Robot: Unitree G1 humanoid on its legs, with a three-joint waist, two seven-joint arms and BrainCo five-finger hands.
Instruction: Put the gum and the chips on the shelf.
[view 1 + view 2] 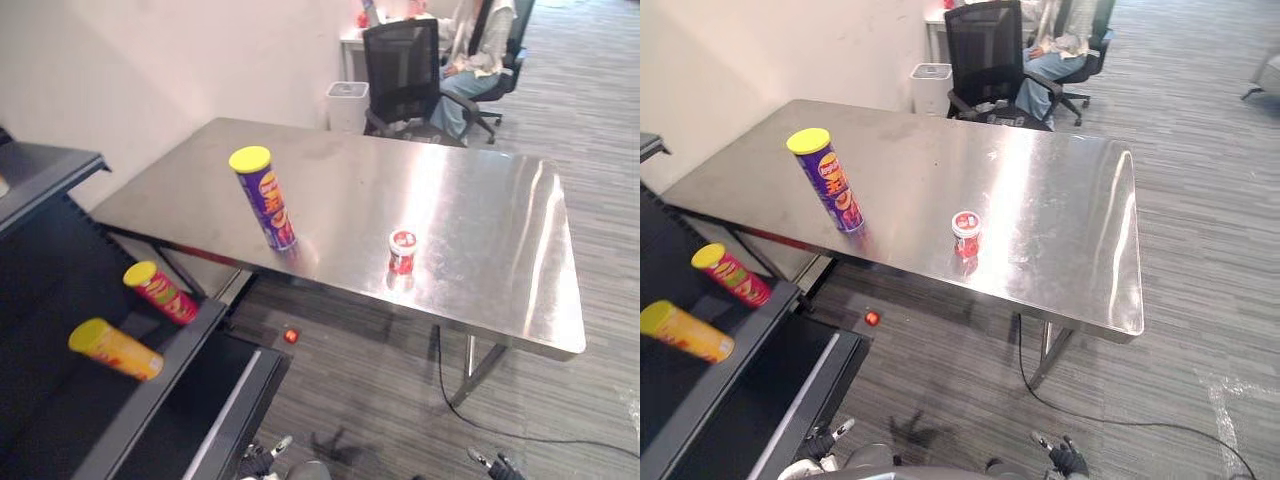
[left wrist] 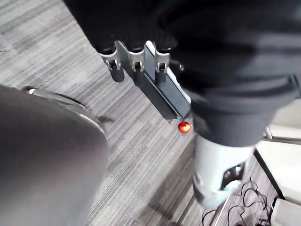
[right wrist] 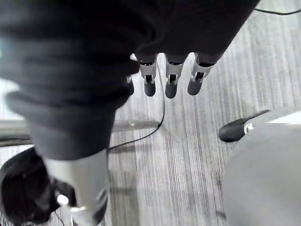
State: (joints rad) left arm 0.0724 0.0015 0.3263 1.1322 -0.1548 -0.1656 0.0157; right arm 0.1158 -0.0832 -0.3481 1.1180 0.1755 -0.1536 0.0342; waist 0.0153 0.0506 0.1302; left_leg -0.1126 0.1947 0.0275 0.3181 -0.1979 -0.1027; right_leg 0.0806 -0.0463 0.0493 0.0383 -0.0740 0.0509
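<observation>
A tall purple chips can (image 1: 265, 200) with a yellow lid stands upright on the steel table (image 1: 480, 210), near its front left. A small red gum tub (image 1: 402, 251) with a white lid stands to its right, close to the front edge. The black shelf (image 1: 50, 285) is at the far left, its top tier above table height. My left hand (image 2: 136, 63) hangs low over the carpet with relaxed fingers and holds nothing. My right hand (image 3: 171, 80) hangs the same way, open, far below the table.
Two cans stand on the shelf: a red one (image 1: 160, 291) and an orange one (image 1: 115, 349). A small red ball (image 1: 291, 336) lies on the carpet under the table edge. Behind the table are a black office chair (image 1: 400, 70), a seated person (image 1: 470, 50) and a white bin (image 1: 347, 105).
</observation>
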